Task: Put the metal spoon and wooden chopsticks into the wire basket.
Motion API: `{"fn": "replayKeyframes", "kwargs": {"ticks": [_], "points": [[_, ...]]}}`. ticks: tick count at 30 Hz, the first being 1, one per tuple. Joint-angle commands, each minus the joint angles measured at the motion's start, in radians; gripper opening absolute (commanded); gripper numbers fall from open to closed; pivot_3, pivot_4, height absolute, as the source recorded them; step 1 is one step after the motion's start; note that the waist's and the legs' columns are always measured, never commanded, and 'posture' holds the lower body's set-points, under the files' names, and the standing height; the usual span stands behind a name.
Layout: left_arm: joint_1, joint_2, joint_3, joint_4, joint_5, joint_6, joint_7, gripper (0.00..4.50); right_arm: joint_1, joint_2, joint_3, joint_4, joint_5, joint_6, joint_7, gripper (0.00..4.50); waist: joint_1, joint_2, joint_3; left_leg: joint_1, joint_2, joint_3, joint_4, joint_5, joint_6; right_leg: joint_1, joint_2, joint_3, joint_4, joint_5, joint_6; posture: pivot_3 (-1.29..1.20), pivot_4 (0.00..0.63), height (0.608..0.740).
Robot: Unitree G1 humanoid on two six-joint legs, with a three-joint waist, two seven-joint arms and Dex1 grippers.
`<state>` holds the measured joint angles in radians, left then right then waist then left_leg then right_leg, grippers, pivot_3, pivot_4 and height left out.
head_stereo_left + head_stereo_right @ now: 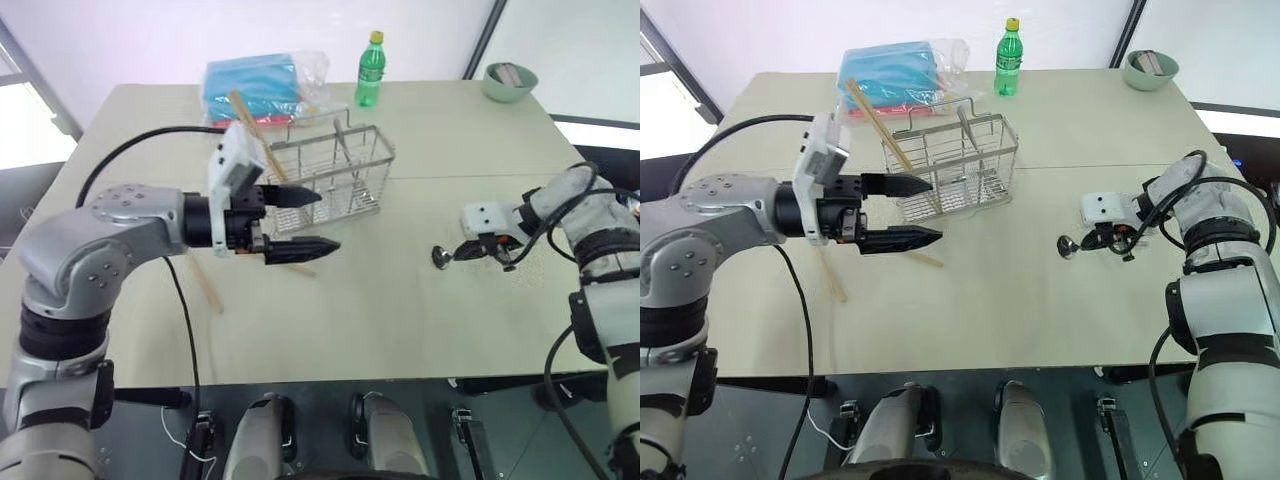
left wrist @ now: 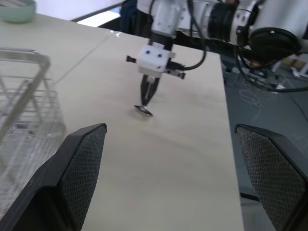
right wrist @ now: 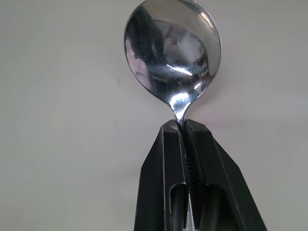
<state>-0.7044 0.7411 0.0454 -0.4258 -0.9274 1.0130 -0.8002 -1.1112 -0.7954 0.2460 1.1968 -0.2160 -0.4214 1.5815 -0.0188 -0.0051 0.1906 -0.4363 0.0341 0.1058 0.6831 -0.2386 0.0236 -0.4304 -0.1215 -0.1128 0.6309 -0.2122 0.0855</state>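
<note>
Metal spoon: shiny oval bowl, thin handle clamped in right tool, low over tabletop right of wire basket. Left tool held wide open, empty, beside basket.

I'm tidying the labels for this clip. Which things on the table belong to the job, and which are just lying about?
Part of the job:
- metal spoon, pinched in the right gripper
- wooden chopsticks: one leaning in the wire basket, another on the table

Just lying about:
- green bottle
- blue packet in plastic
- green bowl
</note>
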Motion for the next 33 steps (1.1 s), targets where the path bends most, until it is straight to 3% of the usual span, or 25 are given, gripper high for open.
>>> {"fn": "replayKeyframes", "kwargs": {"ticks": [1,6,11,17,23,33], "points": [[-0.019,0.022,0.065,0.010,-0.007,-0.022,-0.001,4.50,0.034,-0.095,-0.052,-0.344,0.402,0.383,0.033,0.03,0.006,0.001,0.000,0.000,0.000,0.000,0.000,0.000,0.000,0.000,-0.001,0.000,0.000,0.000,0.000,0.00,0.150,0.707],[-0.054,0.027,0.066,0.042,0.009,-0.041,-0.016,4.50,-0.048,-0.133,-0.280,-0.559,0.703,0.921,0.010,0.03,0.009,0.002,0.001,-0.001,0.000,-0.001,0.000,-0.001,0.000,-0.001,-0.002,-0.001,0.000,0.000,0.000,0.00,0.150,0.707],[-0.081,0.020,0.037,0.077,0.041,-0.070,-0.042,4.50,-0.141,-0.067,-0.422,-0.620,0.820,1.124,-0.150,0.03,0.008,0.002,0.001,-0.004,0.000,-0.001,0.000,-0.001,0.001,-0.004,-0.002,-0.001,0.000,0.000,0.000,0.00,0.150,0.707],[-0.103,0.005,0.020,0.096,0.063,-0.090,-0.061,4.50,-0.207,0.087,-0.489,-0.620,0.828,1.121,-0.389,0.03,0.007,0.002,0.001,-0.008,-0.001,0.001,0.000,-0.001,0.001,-0.009,-0.002,-0.001,0.002,0.000,0.000,0.00,0.150,0.707],[-0.109,-0.004,0.028,0.091,0.066,-0.085,-0.051,4.50,-0.168,0.234,-0.452,-0.608,0.748,0.991,-0.552,0.03,0.008,0.002,0.001,-0.008,-0.001,0.002,0.000,-0.001,0.001,-0.009,-0.002,-0.001,0.002,0.000,0.000,0.00,0.150,0.707],[-0.113,0.003,0.079,0.109,0.107,-0.110,0.027,4.50,-0.050,0.302,-0.343,-0.554,0.614,0.865,-0.559,0.03,0.005,0.001,0.001,-0.009,-0.002,0.002,0.000,0.000,0.001,-0.009,-0.001,-0.001,0.002,0.000,0.000,0.00,0.150,0.707]]}}
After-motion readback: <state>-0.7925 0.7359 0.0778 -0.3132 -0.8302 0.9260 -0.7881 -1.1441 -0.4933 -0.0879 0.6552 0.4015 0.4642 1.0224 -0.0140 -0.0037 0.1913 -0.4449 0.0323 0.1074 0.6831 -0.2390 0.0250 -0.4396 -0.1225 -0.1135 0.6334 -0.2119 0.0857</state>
